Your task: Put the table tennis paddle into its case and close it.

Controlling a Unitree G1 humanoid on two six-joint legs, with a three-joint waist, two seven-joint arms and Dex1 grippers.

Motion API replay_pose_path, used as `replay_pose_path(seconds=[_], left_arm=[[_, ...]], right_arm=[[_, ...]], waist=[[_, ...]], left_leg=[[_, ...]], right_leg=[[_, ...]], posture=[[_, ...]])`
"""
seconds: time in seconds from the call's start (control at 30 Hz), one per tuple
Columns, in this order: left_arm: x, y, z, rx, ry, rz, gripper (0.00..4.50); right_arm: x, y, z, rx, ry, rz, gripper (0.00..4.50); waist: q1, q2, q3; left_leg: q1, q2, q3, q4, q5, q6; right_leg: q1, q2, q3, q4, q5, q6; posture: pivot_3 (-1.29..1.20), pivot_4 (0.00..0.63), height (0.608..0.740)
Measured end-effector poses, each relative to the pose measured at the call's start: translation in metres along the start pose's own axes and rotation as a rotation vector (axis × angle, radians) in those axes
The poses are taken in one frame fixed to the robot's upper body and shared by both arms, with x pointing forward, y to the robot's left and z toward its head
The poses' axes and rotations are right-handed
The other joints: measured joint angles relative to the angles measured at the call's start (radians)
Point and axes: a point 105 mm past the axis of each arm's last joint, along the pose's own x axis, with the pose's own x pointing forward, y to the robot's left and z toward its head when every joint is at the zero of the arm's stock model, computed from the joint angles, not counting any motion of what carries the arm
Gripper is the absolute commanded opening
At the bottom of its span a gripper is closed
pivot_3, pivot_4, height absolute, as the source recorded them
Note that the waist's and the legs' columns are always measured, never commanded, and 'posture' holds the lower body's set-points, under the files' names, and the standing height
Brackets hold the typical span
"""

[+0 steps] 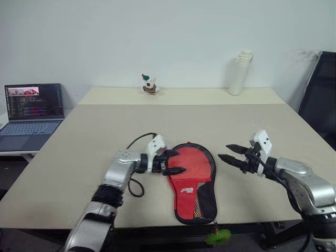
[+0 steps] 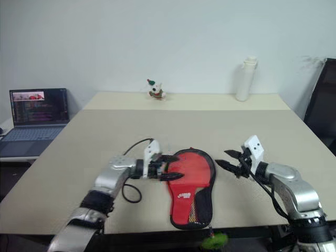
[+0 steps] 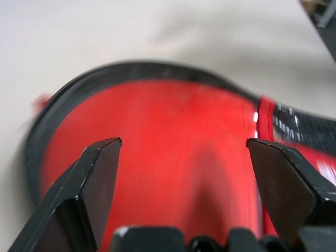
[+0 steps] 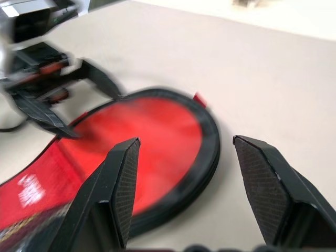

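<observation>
Your case [image 1: 193, 181] lies flat near the table's [image 1: 79, 157] front edge, between your two grippers. Its long axis runs near to far: the narrow handle end points toward you, almost at the front edge, and the round head points away toward the far side. You see its red side up, with a white logo on the neck, a patch of black mesh along the handle part, and a black zipper rim running all the way around. From what you can see, you cannot tell whether the paddle is inside it.

Your left gripper [image 1: 176, 161] sits at the left edge of the round head, pointing right across it. Its jaws stand wide apart and hold nothing; the fingertips [image 3: 102, 157] hang just over the red fabric, and you cannot tell if they touch it.

Your right gripper [image 1: 231, 154] is to the right of the case, just beside the rim but apart from it, pointing left toward the head. Its jaws are also spread apart and empty.

Farther back you have a white bottle [image 1: 240, 72] and a small toy figure [image 1: 149, 85] on the far side of the table, and a laptop [image 1: 31, 115] off to the left.
</observation>
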Motion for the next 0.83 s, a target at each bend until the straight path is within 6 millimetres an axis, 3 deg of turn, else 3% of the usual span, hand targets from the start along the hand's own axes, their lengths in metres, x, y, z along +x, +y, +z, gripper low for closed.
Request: replay_pose_path(seconds=[0.13, 0.23, 0.43, 0.6, 0.83], left_arm=[[-0.034, -0.002, 0.006, -0.043, -0.071, 0.137, 4.17], [-0.045, -0.006, 0.004, -0.078, -0.091, 0.223, 4.17], [-0.044, -0.005, 0.015, -0.054, -0.112, 0.301, 4.17], [-0.035, -0.006, 0.023, -0.014, -0.11, 0.267, 4.17], [-0.036, -0.003, 0.01, -0.045, -0.094, 0.303, 4.17]], right_arm=[[0.014, -0.014, 0.003, -0.003, -0.028, 0.047, 3.09], [0.013, -0.027, -0.003, -0.009, -0.012, 0.053, 3.09], [-0.003, -0.051, -0.019, -0.016, 0.062, 0.04, 3.09], [-0.025, -0.072, -0.027, -0.035, 0.126, -0.029, 3.09], [-0.035, -0.067, -0.022, -0.06, 0.113, -0.038, 3.09]], waist=[[0.0, 0.001, 0.0], [0.01, 0.001, 0.001], [0.02, 0.001, 0.001], [0.016, 0.001, 0.001], [0.008, 0.002, 0.001]], left_leg=[[0.001, 0.002, -0.001, 0.0, 0.0, 0.0], [0.0, 0.002, 0.0, 0.0, 0.0, 0.0], [0.0, 0.0, 0.002, 0.001, 0.0, 0.0], [0.0, -0.001, 0.003, 0.0, 0.0, 0.0], [0.002, 0.0, 0.003, 0.0, 0.0, 0.0]], right_leg=[[0.0, -0.002, 0.001, 0.0, 0.0, 0.0], [0.0, -0.004, 0.001, 0.0, 0.001, -0.001], [0.001, -0.007, 0.001, 0.0, 0.003, -0.004], [0.001, -0.006, 0.001, 0.0, 0.003, -0.005], [0.0, -0.001, 0.009, 0.002, 0.003, -0.005]], posture=[[0.0, 0.15, 0.74], [0.0, 0.15, 0.74], [0.0, 0.15, 0.74], [0.0, 0.15, 0.74], [0.0, 0.15, 0.74]])
